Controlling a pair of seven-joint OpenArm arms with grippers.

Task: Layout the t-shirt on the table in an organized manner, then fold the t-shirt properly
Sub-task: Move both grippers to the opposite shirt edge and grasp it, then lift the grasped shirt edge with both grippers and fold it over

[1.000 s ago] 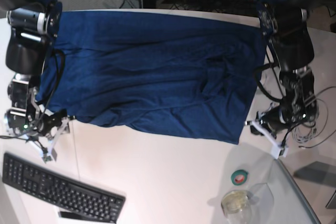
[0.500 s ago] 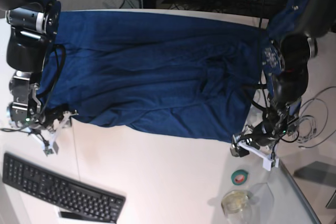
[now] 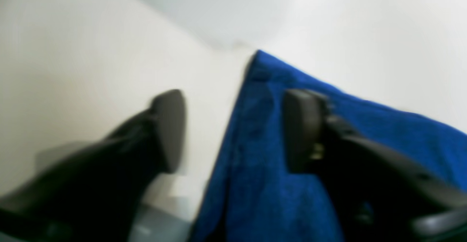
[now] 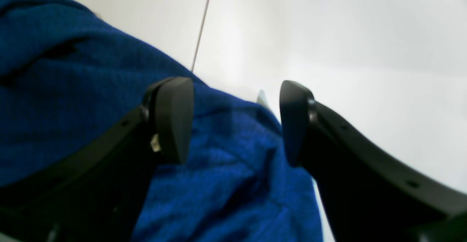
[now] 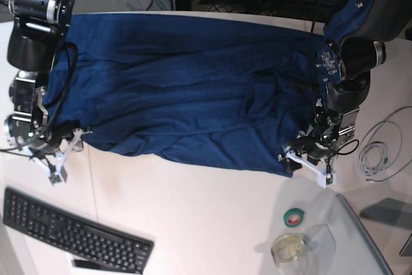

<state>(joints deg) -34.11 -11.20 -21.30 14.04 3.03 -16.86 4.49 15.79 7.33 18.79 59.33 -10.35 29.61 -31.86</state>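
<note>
Lying spread across the table [image 5: 212, 210], the t-shirt [image 5: 187, 88] stretches between my two grippers, its near hem rumpled. My left gripper [image 3: 233, 129] stands parted astride a hem corner, one finger [image 3: 303, 129] over cloth, the other over bare white, gripping nothing. My right gripper [image 4: 235, 121] is likewise spread above the opposite edge, holding nothing. Only the base view shows what lies beyond them: a keyboard [image 5: 71, 230] past my right gripper, a tape roll [image 5: 295, 218] and jar [image 5: 288, 247] past my left.

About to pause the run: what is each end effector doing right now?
Left end effector: open, straddling the t-shirt edge, not gripping.
Right end effector: open over the t-shirt, holding nothing.
</note>
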